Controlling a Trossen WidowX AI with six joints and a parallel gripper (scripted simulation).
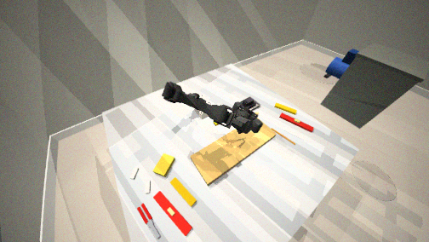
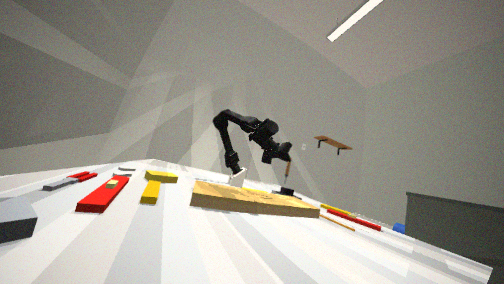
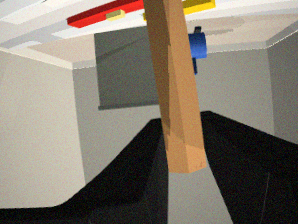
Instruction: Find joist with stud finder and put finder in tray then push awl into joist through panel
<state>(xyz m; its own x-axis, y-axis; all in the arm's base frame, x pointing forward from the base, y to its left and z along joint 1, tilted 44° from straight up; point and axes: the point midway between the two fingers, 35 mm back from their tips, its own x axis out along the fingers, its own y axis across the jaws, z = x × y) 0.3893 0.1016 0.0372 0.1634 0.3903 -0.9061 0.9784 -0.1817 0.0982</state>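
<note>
My gripper (image 1: 255, 125) (image 2: 288, 157) (image 3: 181, 125) is shut on the awl. The awl (image 2: 287, 169) (image 3: 175, 75) has an orange-brown wooden handle; in the exterior view it hangs nearly upright with its thin shaft down, clear above the panel's height. The arm hides it in the top view, and its tip is out of the wrist view. The floor panel (image 1: 223, 158) (image 2: 240, 199) is a light wooden slab on the table, with the gripper over its far right end in the top view. The dark stud finder (image 1: 248, 102) (image 2: 286, 190) sits in the small tray behind the panel. No joist shows.
A red level (image 1: 304, 125) (image 3: 90, 16), a yellow bar (image 1: 285, 108) and a thin orange stick (image 1: 285, 137) lie right of the panel. At the left lie a yellow block (image 1: 164, 164), another yellow bar (image 1: 183, 192), a second red level (image 1: 180, 222) and red-handled pliers (image 1: 147, 214).
</note>
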